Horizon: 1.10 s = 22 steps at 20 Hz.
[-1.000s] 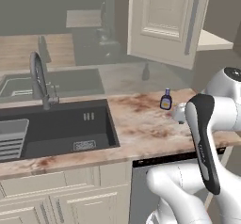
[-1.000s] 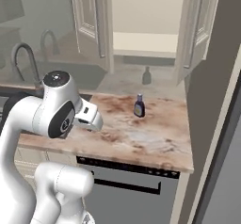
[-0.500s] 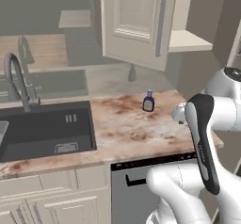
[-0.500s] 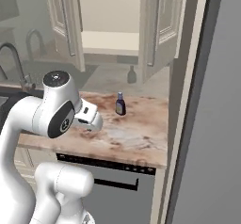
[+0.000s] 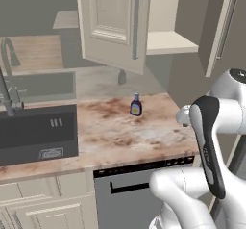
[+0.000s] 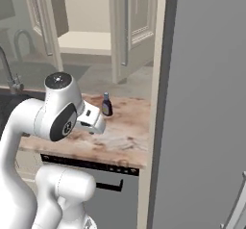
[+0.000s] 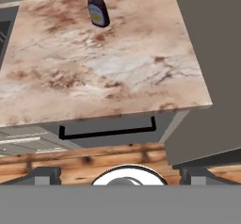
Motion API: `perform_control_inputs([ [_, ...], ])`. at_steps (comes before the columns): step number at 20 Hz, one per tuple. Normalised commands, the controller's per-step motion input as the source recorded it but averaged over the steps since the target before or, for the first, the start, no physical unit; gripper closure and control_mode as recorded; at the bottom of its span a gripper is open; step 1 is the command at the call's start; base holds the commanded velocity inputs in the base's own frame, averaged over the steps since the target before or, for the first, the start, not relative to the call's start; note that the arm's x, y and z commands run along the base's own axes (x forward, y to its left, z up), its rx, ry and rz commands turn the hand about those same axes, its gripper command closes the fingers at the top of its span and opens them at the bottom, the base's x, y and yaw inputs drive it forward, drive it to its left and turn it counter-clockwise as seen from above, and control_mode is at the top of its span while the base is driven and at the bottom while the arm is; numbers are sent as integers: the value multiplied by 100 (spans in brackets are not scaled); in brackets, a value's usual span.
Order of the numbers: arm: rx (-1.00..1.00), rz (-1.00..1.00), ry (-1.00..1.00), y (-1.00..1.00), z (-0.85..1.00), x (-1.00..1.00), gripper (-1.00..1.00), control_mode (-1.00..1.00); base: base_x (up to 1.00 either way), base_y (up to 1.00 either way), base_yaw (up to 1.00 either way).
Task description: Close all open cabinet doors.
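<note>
Two cabinet doors stand open above the counter. The left cabinet door (image 5: 113,26) (image 6: 41,23) swings out over the counter, its grey bar handle (image 5: 136,26) facing me. The right cabinet door (image 5: 218,31) (image 6: 134,23) also stands ajar, and between them lies the bare shelf (image 5: 170,43). My gripper (image 7: 121,176) hangs folded close to the arm over the counter's front edge, well below the doors. It is open, its fingertips (image 7: 44,176) wide apart with nothing between them.
A small dark bottle (image 5: 136,105) (image 7: 97,9) stands on the marble counter (image 5: 120,136). The sink (image 5: 38,134) and faucet (image 5: 7,91) lie to the left. A dishwasher front (image 5: 129,189) sits below. A tall grey panel (image 6: 202,103) walls off the right.
The base has driven to the right, so the whole scene has slid left in both base views. The arm keeps its pose and the gripper stays open.
</note>
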Motion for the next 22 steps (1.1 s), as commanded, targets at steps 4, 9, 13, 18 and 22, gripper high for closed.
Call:
perform_control_inputs([
  [4,0,0,0,0,0,0,-100,100,22,-5,0],
  [9,0,0,0,0,0,0,-100,100,45,0,0],
  [13,0,0,0,0,0,0,-100,100,53,0,0],
  [18,0,0,0,0,0,0,-100,100,54,0,0],
  [22,0,0,0,0,0,0,-100,100,49,0,0],
])
